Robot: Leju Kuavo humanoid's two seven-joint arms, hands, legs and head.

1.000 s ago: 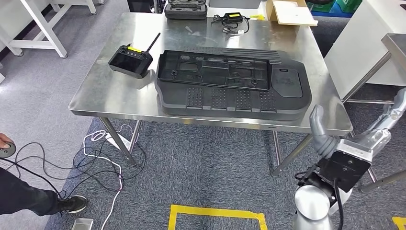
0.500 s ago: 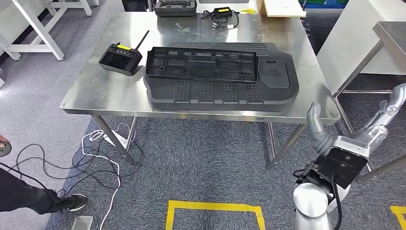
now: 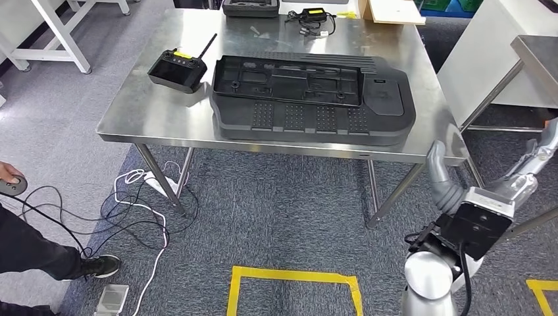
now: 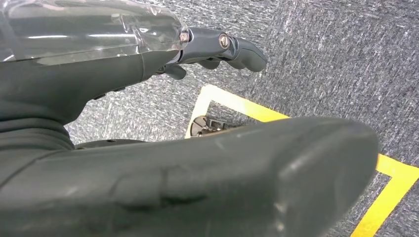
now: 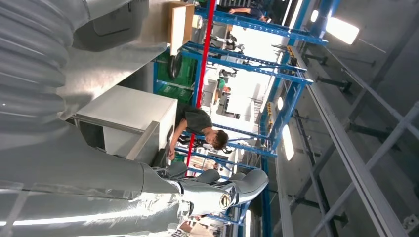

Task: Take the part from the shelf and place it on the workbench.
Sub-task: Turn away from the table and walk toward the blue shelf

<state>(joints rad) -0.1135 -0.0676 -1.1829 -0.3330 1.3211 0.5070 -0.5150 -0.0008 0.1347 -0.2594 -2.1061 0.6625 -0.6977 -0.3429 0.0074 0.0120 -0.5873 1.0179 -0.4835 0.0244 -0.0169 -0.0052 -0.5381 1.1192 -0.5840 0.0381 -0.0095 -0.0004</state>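
**Part lying on the workbench, both hands empty**

Head view is showing the large black moulded part [image 3: 312, 99] lying flat on the steel workbench [image 3: 145, 115], beside a black remote controller [image 3: 177, 69]. The right hand [image 3: 439, 178] is held raised by the bench's near corner, well apart from the part, fingers loosely spread and holding nothing. A person's shoe [image 3: 99, 265] and loose cables [image 3: 131, 210] are lying on the carpet, near yellow floor tape [image 3: 293, 276].

Left wrist view is looking down at carpet: the left hand [image 4: 217, 47] is hanging with its fingers lightly curled and nothing in them.

Right wrist view is showing the right hand [image 5: 222, 190] with fingers apart and empty, against blue racking [image 5: 276, 74].

Judging from this, the placing looks done; for a clean finish both arms should be kept clear of the bench edge.
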